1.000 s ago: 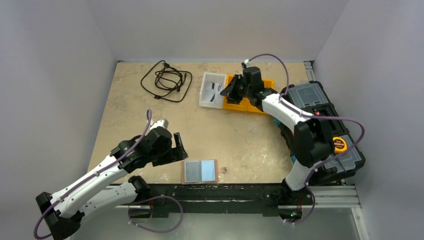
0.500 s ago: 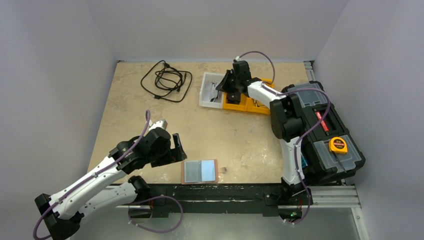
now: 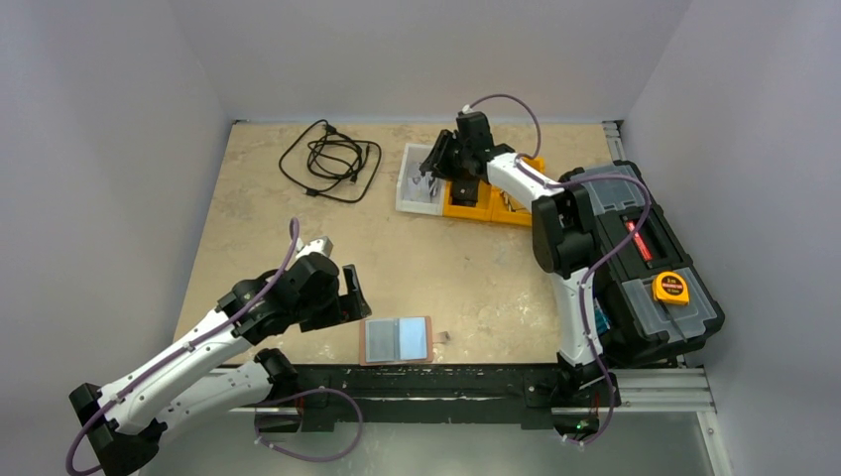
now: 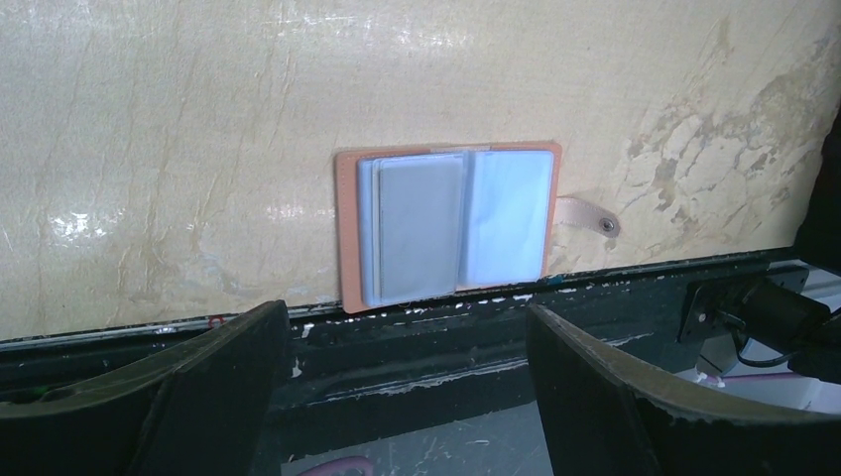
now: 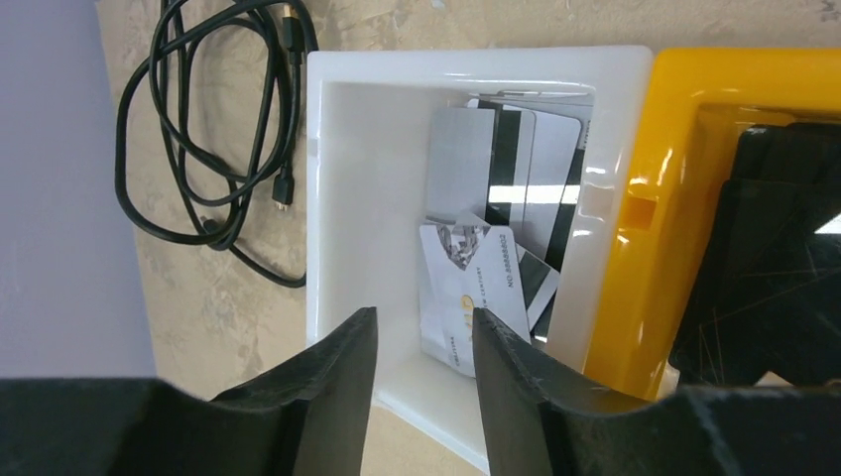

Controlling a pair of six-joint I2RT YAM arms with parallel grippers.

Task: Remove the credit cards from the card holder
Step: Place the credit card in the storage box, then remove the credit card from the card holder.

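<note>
The card holder (image 3: pixel 427 337) lies open near the table's front edge, reddish-brown, with a small snap strap to its right. In the left wrist view the card holder (image 4: pixel 346 228) shows greyish plastic sleeves on its left half and a light blue plastic sleeve (image 4: pixel 508 216) on its right half. My left gripper (image 3: pixel 353 296) is open and empty, just left of the holder; its own view (image 4: pixel 407 311) looks past the table edge. My right gripper (image 3: pixel 436 165) is open and empty above a white tray (image 5: pixel 332 198), as its own view (image 5: pixel 424 315) shows.
Several loose cards (image 5: pixel 476 288) lie in the white tray (image 3: pixel 408 190). Yellow trays (image 3: pixel 488 206) stand beside it. A coiled black cable (image 3: pixel 332 159) lies at the back left. A black toolbox (image 3: pixel 645 248) with a yellow tape measure (image 3: pixel 673 288) fills the right side.
My right gripper has swung left from over the yellow trays to over the white tray. My left arm and the card holder have not moved.
</note>
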